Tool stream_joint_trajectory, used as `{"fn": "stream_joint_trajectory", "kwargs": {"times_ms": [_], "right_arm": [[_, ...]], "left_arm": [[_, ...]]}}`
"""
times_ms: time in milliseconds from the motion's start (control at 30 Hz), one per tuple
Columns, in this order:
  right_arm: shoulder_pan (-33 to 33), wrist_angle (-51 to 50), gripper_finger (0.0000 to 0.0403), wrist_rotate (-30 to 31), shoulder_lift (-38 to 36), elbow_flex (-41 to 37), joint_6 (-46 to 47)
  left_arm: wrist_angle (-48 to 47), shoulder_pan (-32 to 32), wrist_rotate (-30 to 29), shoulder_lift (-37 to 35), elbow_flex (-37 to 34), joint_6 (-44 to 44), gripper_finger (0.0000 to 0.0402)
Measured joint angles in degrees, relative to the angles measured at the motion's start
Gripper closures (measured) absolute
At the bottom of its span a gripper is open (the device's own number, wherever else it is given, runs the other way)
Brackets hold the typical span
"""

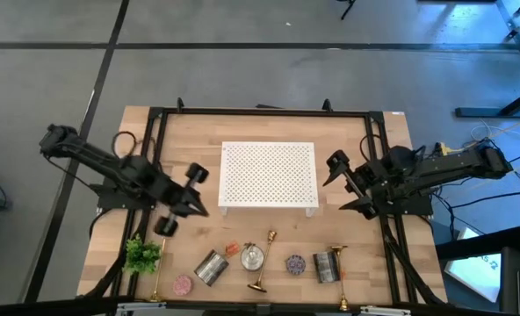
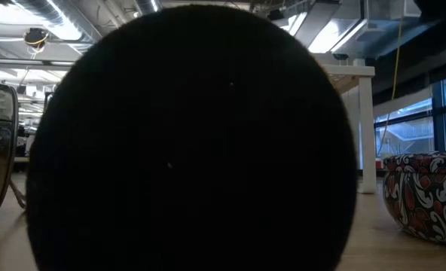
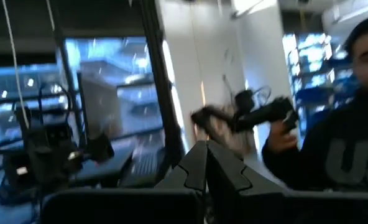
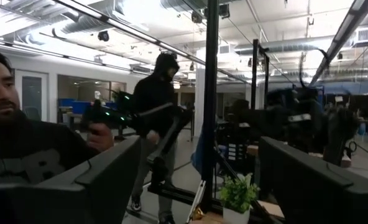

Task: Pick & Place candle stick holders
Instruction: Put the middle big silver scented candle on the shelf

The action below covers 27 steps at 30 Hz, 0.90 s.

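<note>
Nothing placed yet: the candle stick holders (image 1: 260,263) lie untouched, well apart from both jaws; left gripper (image 1: 190,207) pressed together, right gripper (image 1: 343,184) spread, empty.

We see an open-plan robotics lab: exposed ceiling ducts (image 4: 140,12), a black-framed wooden bench (image 1: 269,123), and people (image 4: 156,124) beyond.

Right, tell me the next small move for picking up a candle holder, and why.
Probably lower the open right claw toward the slim gold candle stick holder lying by the silver tin, the nearest one on its side. That claw hangs above the table holding nothing, while the left claw is shut and also raised.
</note>
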Motion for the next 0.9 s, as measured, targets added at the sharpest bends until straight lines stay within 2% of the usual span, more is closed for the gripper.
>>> {"fn": "stream_joint_trajectory", "kwargs": {"times_ms": [200, 300, 400, 467, 567, 733, 900], "right_arm": [[0.0, -1.5, 0.0075, 0.2, 0.0, 0.0, 0.0], [0.0, -2.9, 0.0075, 2.3, 0.0, 0.0, 0.0], [-0.1, -4.0, 0.0075, 4.7, 0.0, 0.0, -0.9], [-0.1, -4.7, 0.0075, 6.7, 0.0, 0.0, -1.6], [-0.1, -6.4, 0.0075, 10.0, 0.0, 0.0, -1.9], [-0.1, -9.2, 0.0075, 14.9, 0.0, 0.0, -1.9], [-0.1, -10.2, 0.0075, 16.8, 0.0, 0.0, -1.9]], "left_arm": [[-25.5, -6.8, -16.7, 9.0, 15.2, 3.2, 0.0400], [-38.3, -9.2, -24.8, 13.7, 22.6, 2.8, 0.0400], [-46.7, -11.1, -31.5, 17.4, 28.1, 0.7, 0.0400], [-50.1, -11.8, -33.9, 19.3, 30.6, -1.5, 0.0400], [-53.5, -12.0, -33.6, 21.3, 32.7, -6.0, 0.0400], [-60.1, -10.8, -27.6, 24.5, 34.3, -10.1, 0.0398], [-65.5, -9.6, -24.6, 28.5, 35.4, -13.2, 0.0365]]}}
